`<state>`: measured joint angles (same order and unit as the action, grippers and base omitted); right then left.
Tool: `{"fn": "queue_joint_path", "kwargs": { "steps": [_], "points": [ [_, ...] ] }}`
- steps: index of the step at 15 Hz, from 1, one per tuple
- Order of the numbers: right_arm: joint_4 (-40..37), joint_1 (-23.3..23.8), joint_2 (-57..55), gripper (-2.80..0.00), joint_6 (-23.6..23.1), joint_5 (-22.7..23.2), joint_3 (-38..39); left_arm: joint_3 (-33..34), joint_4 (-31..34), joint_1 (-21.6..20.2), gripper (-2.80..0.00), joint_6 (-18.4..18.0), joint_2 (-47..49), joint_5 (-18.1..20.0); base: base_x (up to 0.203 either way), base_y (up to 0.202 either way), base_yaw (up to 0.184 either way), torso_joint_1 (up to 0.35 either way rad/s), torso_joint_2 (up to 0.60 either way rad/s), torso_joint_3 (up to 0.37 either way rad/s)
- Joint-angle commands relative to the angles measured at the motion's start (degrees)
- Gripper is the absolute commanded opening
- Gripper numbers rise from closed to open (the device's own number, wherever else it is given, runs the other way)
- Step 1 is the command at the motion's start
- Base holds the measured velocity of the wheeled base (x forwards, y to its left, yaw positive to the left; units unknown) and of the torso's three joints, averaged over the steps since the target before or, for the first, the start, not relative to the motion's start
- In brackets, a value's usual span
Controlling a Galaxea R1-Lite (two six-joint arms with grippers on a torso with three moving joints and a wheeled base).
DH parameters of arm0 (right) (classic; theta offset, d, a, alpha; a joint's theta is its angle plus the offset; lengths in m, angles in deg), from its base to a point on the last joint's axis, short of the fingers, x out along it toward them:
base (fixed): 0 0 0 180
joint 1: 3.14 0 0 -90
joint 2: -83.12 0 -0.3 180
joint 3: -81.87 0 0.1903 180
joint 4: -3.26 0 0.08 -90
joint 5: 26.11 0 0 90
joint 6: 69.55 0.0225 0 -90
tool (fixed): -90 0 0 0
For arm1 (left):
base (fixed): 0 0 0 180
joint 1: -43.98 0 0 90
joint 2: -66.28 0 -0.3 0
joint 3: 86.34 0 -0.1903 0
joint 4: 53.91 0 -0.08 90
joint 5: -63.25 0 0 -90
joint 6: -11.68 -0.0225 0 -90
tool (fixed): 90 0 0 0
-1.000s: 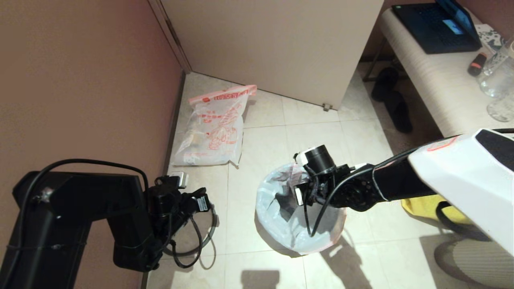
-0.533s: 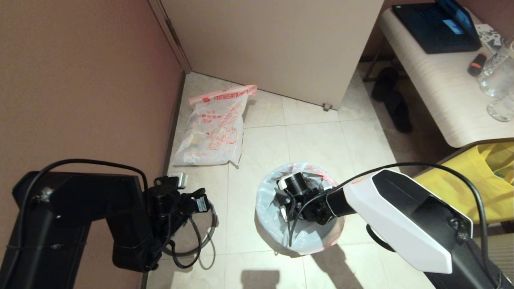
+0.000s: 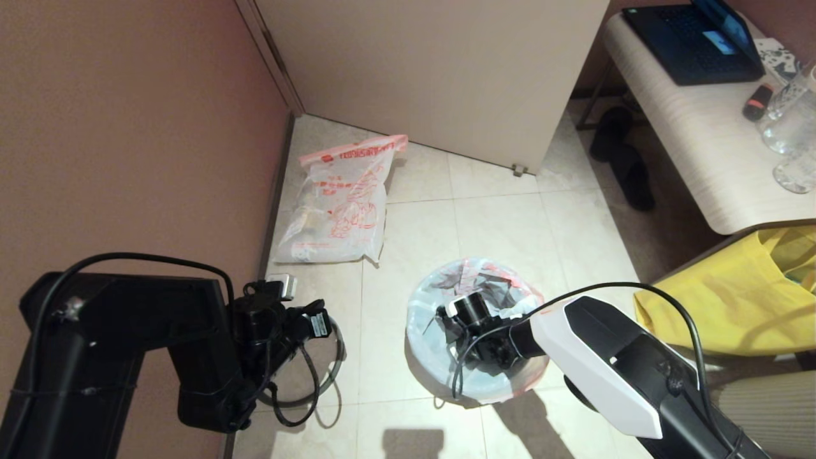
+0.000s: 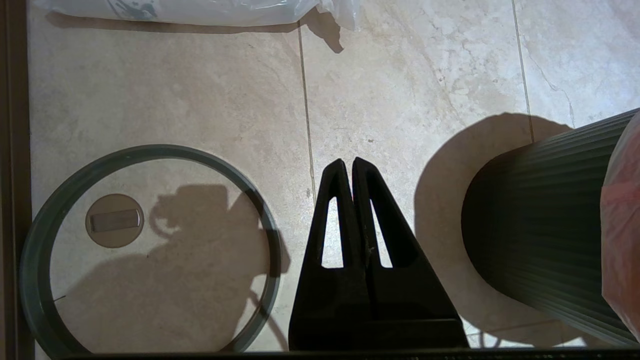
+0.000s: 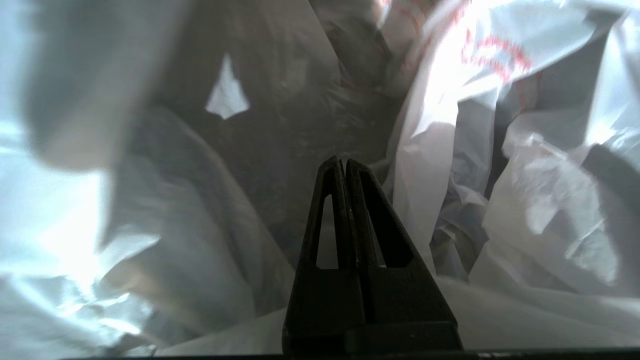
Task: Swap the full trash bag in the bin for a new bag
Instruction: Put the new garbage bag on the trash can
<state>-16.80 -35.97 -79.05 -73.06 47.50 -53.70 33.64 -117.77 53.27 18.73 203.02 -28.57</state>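
The full trash bag (image 3: 341, 207), translucent white with red print, lies on the floor by the left wall. The black ribbed bin (image 4: 540, 225) stands mid-floor, and the crinkly new bag (image 3: 424, 319) lines it and drapes over its mouth. My right gripper (image 5: 345, 162) reaches down inside the bin, shut with nothing between its fingers and with the new bag's folds (image 5: 500, 200) all around it. In the head view its fingers are hidden behind the wrist. My left gripper (image 4: 348, 162) hangs shut and empty over the floor, between the bin and the grey ring (image 4: 145, 150) that lies flat there.
The brown wall (image 3: 127, 127) is close on the left and a beige door (image 3: 446, 76) stands behind. A table (image 3: 688, 140) with a laptop (image 3: 695, 38) and glasses (image 3: 790, 115) is at the right. Below it are a yellow bag (image 3: 733, 299) and black slippers (image 3: 628, 162).
My right arm has dropped from above the bin's rim, and its shut gripper has gone down into the bag-lined bin. The left arm has not moved.
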Motion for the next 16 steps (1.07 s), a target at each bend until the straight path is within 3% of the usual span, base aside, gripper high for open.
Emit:
{"fn": "queue_joint_path", "kwargs": {
  "steps": [1,6,8,12,14,16],
  "points": [
    [0.1,0.3,-0.9,-2.8,-0.1,-0.1,-0.1,0.0,-2.6,0.0,-2.8,0.1,-0.1,0.0,0.0,0.0,0.0,0.0,0.0,0.0],
    [0.3,0.2,2.0,-2.8,0.4,-0.2,0.6,0.0,-2.6,0.0,-2.8,0.0,-0.1,0.0,0.0,0.0,0.0,0.0,0.0,0.0],
    [0.3,-0.3,6.9,-2.8,2.4,-0.1,3.4,-0.6,-2.6,-0.8,-2.8,-1.9,1.8,0.0,0.0,0.0,0.0,0.0,0.0,0.0],
    [0.2,-2.2,16.7,-2.8,7.8,0.4,14.1,-1.2,-2.6,-0.9,-2.8,-3.0,3.6,0.1,0.0,0.0,0.0,0.0,0.0,0.0],
    [-0.1,-3.0,22.5,-2.8,11.0,1.1,21.0,-1.9,-2.6,-0.7,-2.8,-6.1,5.6,0.1,0.0,0.0,0.0,0.0,0.0,0.0],
    [-0.1,-3.4,29.4,-2.8,13.9,1.2,26.6,-3.3,-2.6,-0.8,-2.8,-6.5,7.3,0.1,0.0,0.0,0.0,0.0,0.0,0.0]
  ]
}}
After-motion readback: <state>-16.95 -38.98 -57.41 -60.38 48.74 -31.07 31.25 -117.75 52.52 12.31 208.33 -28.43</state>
